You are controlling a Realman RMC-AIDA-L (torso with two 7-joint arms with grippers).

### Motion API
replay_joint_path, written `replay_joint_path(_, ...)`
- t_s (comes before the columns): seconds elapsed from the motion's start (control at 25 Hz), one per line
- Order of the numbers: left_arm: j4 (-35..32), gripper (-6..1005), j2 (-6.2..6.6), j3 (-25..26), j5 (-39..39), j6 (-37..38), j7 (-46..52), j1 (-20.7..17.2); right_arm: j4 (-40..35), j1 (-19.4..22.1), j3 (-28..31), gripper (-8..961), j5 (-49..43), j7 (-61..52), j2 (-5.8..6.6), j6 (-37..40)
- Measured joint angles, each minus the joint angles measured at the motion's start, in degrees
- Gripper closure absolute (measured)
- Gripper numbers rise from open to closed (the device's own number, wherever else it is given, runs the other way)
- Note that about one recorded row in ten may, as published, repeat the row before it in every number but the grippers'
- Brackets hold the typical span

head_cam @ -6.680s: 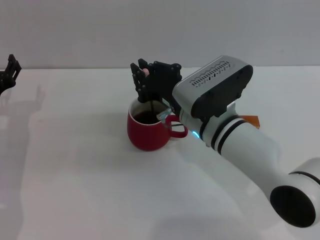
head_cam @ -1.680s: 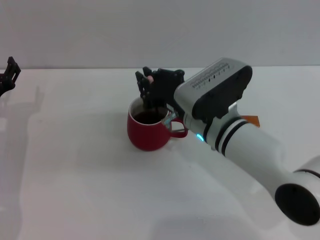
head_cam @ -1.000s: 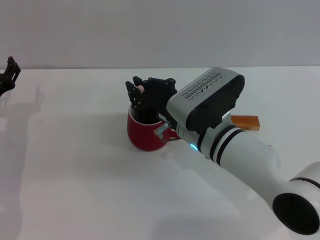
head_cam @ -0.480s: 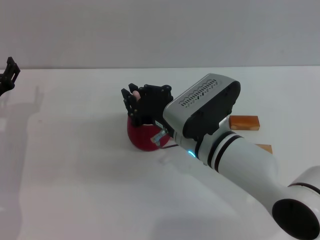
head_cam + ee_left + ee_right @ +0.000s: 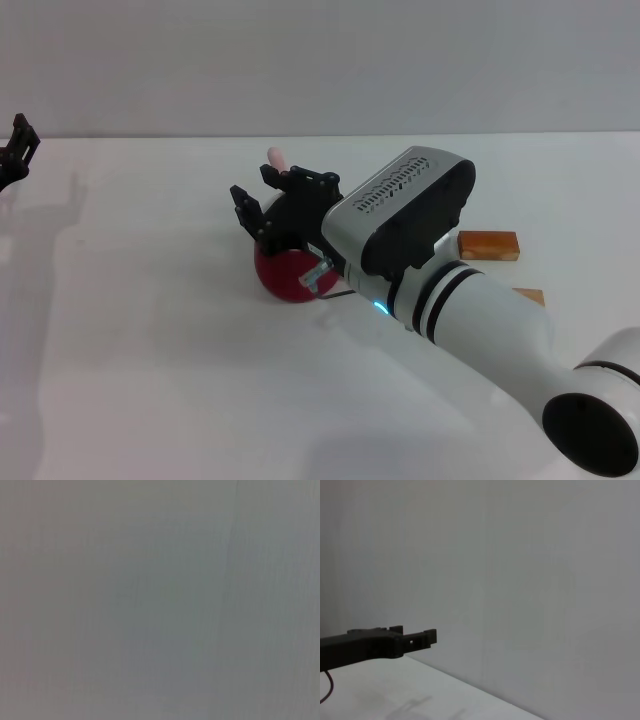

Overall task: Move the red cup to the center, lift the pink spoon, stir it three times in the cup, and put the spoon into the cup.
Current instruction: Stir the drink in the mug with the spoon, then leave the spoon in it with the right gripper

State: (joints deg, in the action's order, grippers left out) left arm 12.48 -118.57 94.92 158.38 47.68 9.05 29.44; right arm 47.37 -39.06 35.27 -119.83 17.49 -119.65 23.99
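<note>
Head view: from above and behind, angled forward and down over the table point(image 5: 150, 380), wall at 12 o'clock; right arm point(image 5: 470, 310) close, filling the 4 o'clock quarter; left gripper point(image 5: 15, 150) far off at 9 o'clock. Left wrist view: pressed near a plain grey surface, nothing else discernible. Right wrist view: low, near the tabletop point(image 5: 395, 695), facing the wall point(image 5: 520, 580), a black finger point(image 5: 380, 644) jutting in at 8 o'clock. Shared by head and right wrist views: tabletop and wall.

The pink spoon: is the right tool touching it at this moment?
Cannot tell. In the head view the pink spoon pokes up just behind the right tool over the red cup, but the tool's body hides any contact or gap.
</note>
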Motion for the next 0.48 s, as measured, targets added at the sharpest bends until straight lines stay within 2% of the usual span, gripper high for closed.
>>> replay_joint_path(0.12,0.0,170,0.0,0.0,0.0,0.0,0.0,0.0,0.2,-0.1,0.0,558,-0.2,0.3,0.02,0.1)
replay_joint_path(0.24,0.0,170,0.0,0.0,0.0,0.0,0.0,0.0,0.0,-0.1,0.5,558,-0.9,0.4,0.02,0.3)
replay_joint_path(0.48,0.0,170,0.0,0.0,0.1,-0.2,0.0,0.0,-3.9,-0.1,5.5,559,-1.8,0.9,0.2,2.0)
